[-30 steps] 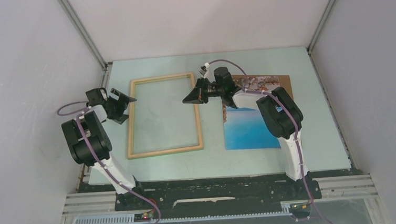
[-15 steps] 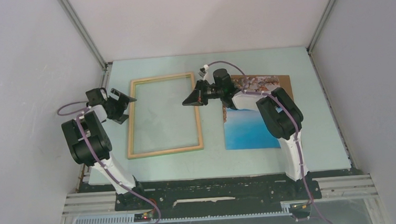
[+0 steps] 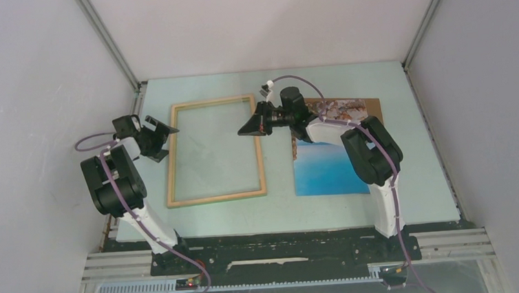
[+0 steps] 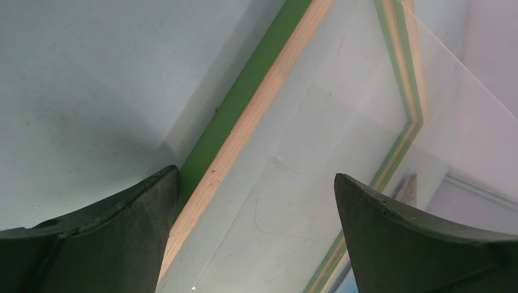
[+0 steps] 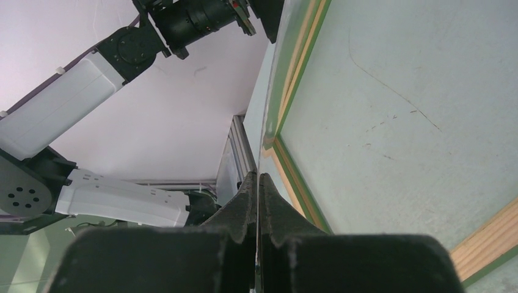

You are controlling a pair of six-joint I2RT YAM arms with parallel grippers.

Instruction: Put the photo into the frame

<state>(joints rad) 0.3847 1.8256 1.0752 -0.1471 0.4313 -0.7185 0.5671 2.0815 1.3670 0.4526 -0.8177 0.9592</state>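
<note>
The frame (image 3: 171, 159) lies flat on the table's left half, pale wood face up, with green on its edge (image 4: 244, 122). A clear pane (image 4: 366, 122) sits over its opening. My right gripper (image 3: 247, 128) is above the frame's right rail, shut on that pane's thin edge (image 5: 267, 122), which runs up from between the jaws (image 5: 258, 177). My left gripper (image 3: 166, 140) stands open beside the frame's left rail, which passes between its spread jaws (image 4: 256, 177) without touching them. The photo (image 3: 327, 166), blue water and rocks, lies to the right, partly hidden by my right arm.
A brown board (image 3: 372, 104) lies under the photo's far end. The blue-green mat (image 3: 424, 176) is walled by grey panels on three sides. The black base rail (image 3: 285, 251) runs along the near edge.
My right gripper has edged slightly left and up with the pane, and its elbow has shifted right. The left arm has not moved.
</note>
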